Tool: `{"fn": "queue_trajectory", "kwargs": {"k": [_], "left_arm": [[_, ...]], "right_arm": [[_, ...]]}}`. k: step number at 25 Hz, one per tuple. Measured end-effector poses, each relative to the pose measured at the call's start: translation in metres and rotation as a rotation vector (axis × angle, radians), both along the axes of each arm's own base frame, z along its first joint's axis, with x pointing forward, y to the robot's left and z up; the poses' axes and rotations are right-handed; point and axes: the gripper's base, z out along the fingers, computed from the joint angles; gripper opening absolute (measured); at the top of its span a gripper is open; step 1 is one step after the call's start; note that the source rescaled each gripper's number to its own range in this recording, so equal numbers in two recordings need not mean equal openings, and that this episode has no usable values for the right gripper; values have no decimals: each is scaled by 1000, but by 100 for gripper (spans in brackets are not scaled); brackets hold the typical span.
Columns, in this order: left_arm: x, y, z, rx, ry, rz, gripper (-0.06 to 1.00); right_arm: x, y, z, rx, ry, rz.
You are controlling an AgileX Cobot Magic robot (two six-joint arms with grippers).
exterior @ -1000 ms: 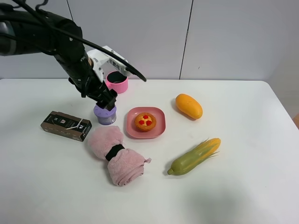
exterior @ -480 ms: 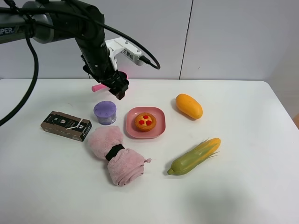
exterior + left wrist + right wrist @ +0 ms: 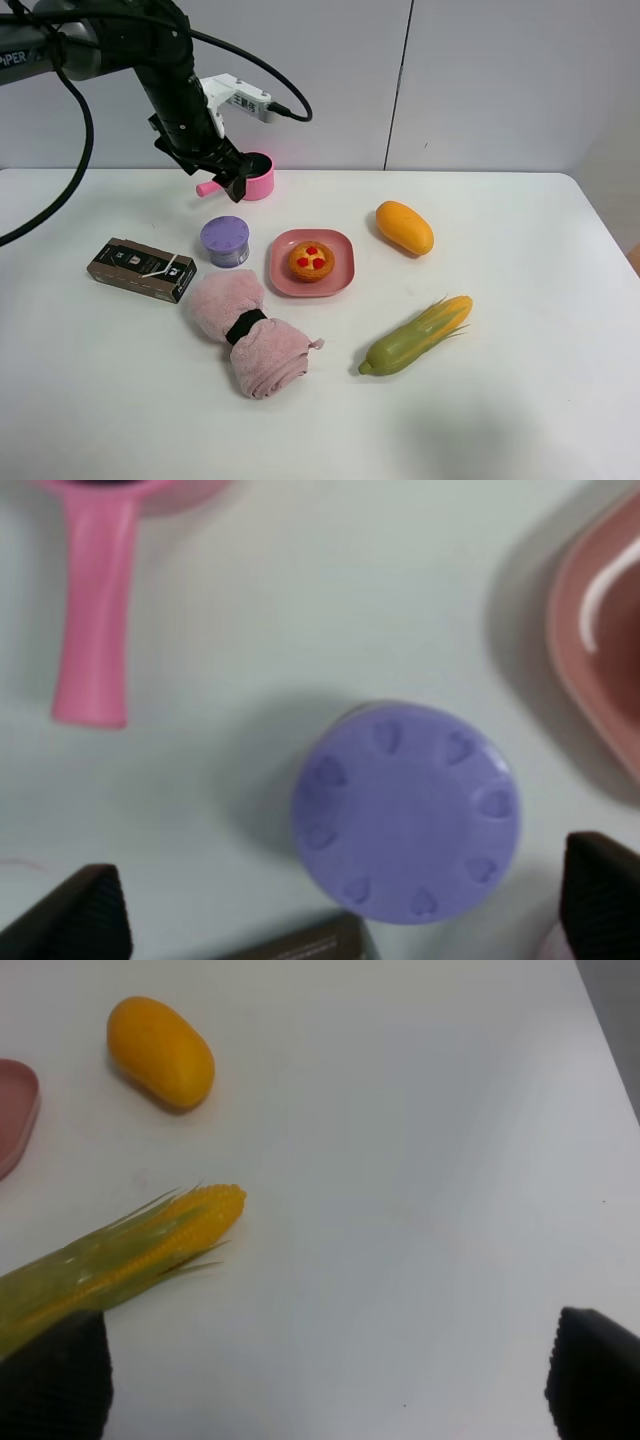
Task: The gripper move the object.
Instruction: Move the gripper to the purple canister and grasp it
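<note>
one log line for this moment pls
left gripper: open, empty | object: on table, beside plate, ungripped | right gripper: open, empty

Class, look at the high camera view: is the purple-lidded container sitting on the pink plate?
No, the purple-lidded container stands on the white table beside the pink plate, with a gap between them.

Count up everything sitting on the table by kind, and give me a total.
Food: 3, mango, corn cob, tart
Dishes and containers: 3, pink saucepan, pink plate, purple-lidded container
Cloth: 1, rolled pink towel
Boxes: 1, dark box
Total: 8
</note>
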Motion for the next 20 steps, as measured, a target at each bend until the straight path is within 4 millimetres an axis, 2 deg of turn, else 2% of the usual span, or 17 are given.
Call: {"fn": "queue_trajectory", "kwargs": {"k": [4, 13, 20], "left_arm": [[5, 11, -9, -42, 41, 43, 69], [-1, -18, -40, 30, 103, -31, 69], [-2, -7, -54, 82, 120, -9, 69]], "right_arm": [[0, 0, 0, 0, 0, 0], [0, 0, 0, 0, 0, 0], [0, 0, 0, 0, 0, 0]]}}
